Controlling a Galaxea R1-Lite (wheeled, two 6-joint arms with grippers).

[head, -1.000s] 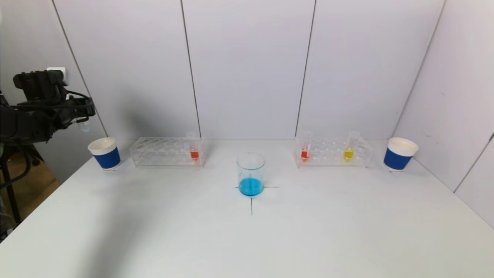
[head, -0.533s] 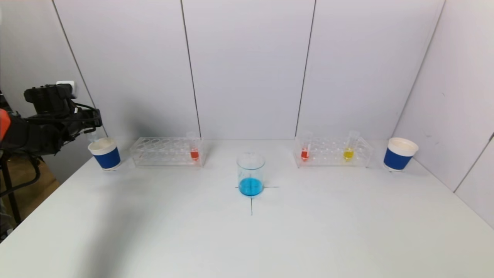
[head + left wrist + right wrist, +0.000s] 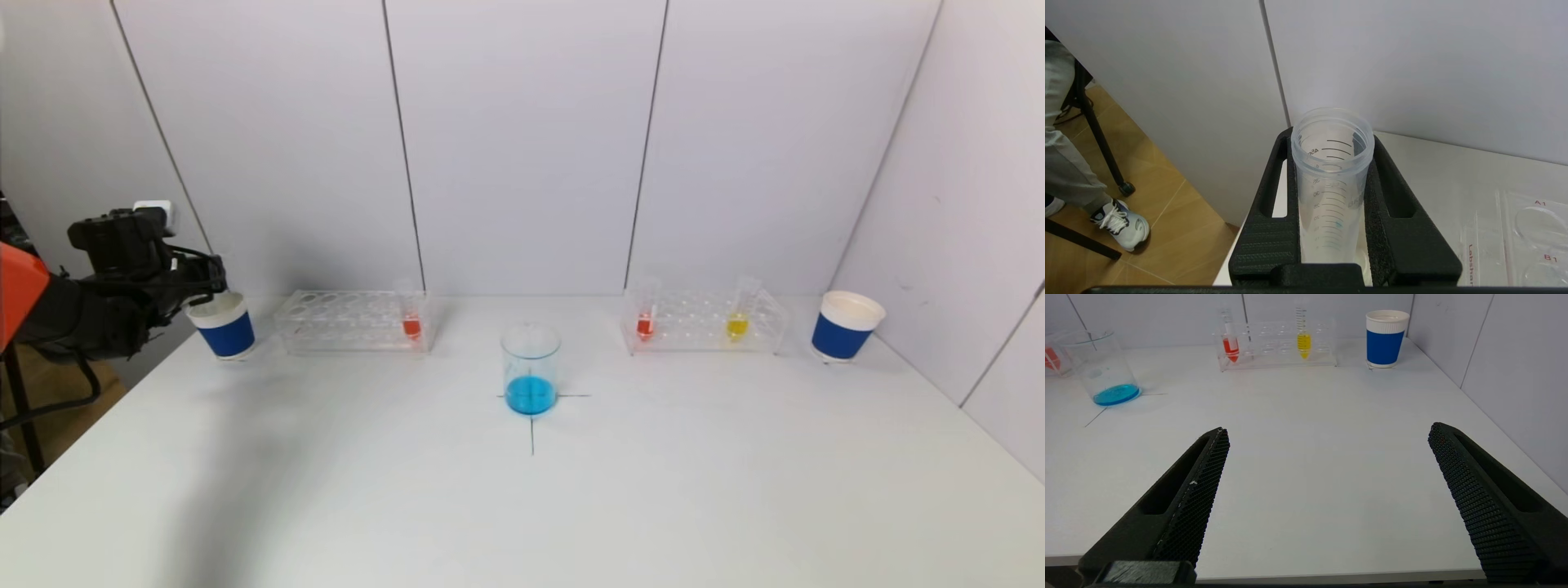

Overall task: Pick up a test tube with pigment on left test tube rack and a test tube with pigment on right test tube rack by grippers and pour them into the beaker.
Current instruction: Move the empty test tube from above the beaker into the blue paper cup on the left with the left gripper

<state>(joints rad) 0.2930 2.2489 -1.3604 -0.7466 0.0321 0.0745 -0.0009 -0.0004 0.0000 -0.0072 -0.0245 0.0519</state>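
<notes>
The left hand (image 3: 211,282) is clenched around an emptied, clear graduated test tube (image 3: 1331,179), holding it upright right over the left blue paper cup (image 3: 222,325) at the bench's (image 3: 522,506) far corner. Just beyond that cup, away from the hand, sits the left test tube rack (image 3: 353,321) with one red-filled tube (image 3: 411,314). The beaker (image 3: 531,369), holding blue liquid, stands well off toward mid-bench. The right hand (image 3: 1327,498) hangs released, fingers spread wide, above the near bench edge, with the right test tube rack (image 3: 1278,345) well ahead of it.
</notes>
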